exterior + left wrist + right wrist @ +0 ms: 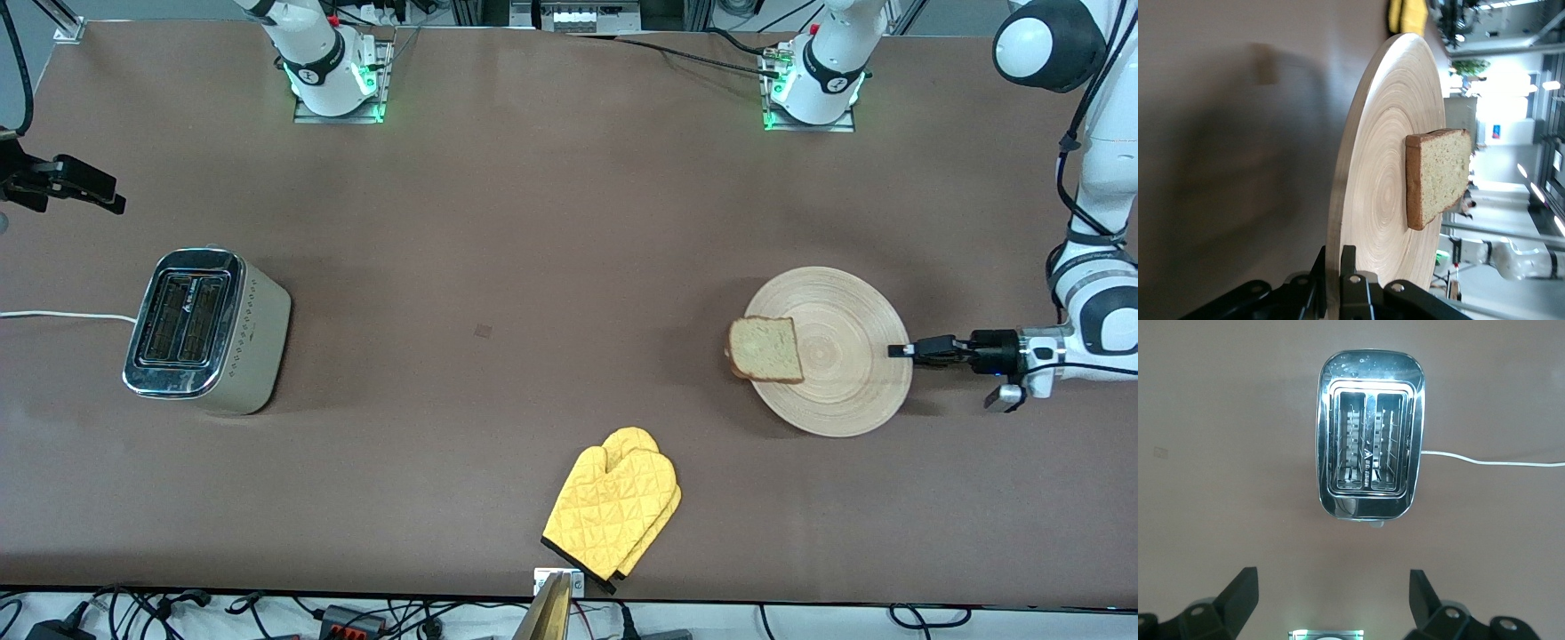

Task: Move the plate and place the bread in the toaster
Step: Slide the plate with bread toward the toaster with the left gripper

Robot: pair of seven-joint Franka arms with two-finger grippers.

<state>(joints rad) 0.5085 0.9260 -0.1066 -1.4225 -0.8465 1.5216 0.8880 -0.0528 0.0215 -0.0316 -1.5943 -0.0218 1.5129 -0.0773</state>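
Left claw (900, 350) clamps the level plate's (845, 391) rim, bread (765, 349) flat.

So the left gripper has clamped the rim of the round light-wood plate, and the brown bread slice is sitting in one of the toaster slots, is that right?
Not quite. The left gripper is shut on the rim of the round light-wood plate, but the brown bread slice lies on that plate, overhanging its edge, as the front view shows. The chrome-topped beige toaster has empty slots.
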